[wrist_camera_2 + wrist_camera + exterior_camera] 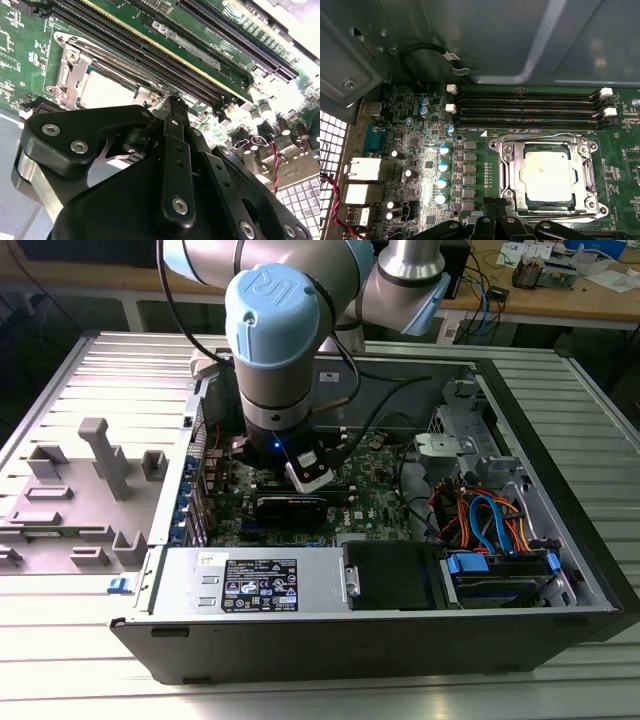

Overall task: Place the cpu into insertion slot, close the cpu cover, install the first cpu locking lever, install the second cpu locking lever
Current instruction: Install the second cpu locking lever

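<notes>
The cpu (547, 174) lies flat in the insertion slot (516, 200) on the green board, its dull silver top facing up. It shows too in the second wrist view as the cpu (102, 90). The cpu cover (509, 167) lies down around the chip as a silver frame. Thin wire levers (592, 170) run along the frame's edges. My gripper (496, 207) is shut, its black fingertips right at one edge of the slot's rim, with nothing visible between them. From the second wrist view, the gripper (170, 102) points at that same rim. In the exterior view the gripper (288, 462) is deep inside the open case.
Long black memory slots (525, 107) run close beside the socket. Capacitors (442, 167) and rear ports (362, 170) stand on the board. The case walls (520, 440), power supply (250, 580), drive bay with coloured cables (490, 530) and a grey fixture (100, 470) surround the work area.
</notes>
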`<act>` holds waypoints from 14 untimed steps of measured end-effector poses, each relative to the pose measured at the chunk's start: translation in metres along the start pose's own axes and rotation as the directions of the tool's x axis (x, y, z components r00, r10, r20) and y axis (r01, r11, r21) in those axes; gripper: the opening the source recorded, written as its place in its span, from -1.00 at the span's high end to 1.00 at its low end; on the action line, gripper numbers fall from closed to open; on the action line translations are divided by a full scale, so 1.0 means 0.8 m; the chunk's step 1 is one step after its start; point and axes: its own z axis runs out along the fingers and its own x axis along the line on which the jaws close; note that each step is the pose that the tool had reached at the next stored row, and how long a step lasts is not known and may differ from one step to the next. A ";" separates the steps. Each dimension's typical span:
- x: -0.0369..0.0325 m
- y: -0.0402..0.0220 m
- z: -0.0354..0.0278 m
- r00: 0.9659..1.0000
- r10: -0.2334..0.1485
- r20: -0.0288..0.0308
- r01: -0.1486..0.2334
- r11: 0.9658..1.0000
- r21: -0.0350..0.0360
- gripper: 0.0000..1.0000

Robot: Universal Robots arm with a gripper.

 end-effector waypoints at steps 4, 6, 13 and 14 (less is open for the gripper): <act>0.0000 0.0007 -0.0018 1.000 0.000 0.000 0.000 1.000 0.015 0.79; 0.0001 0.0016 -0.0049 1.000 0.000 -0.001 0.000 1.000 0.021 0.79; -0.0002 0.0070 -0.0199 1.000 0.000 -0.001 0.000 0.999 0.038 0.79; -0.0002 0.0070 -0.0199 1.000 0.000 -0.001 0.000 0.999 0.038 0.79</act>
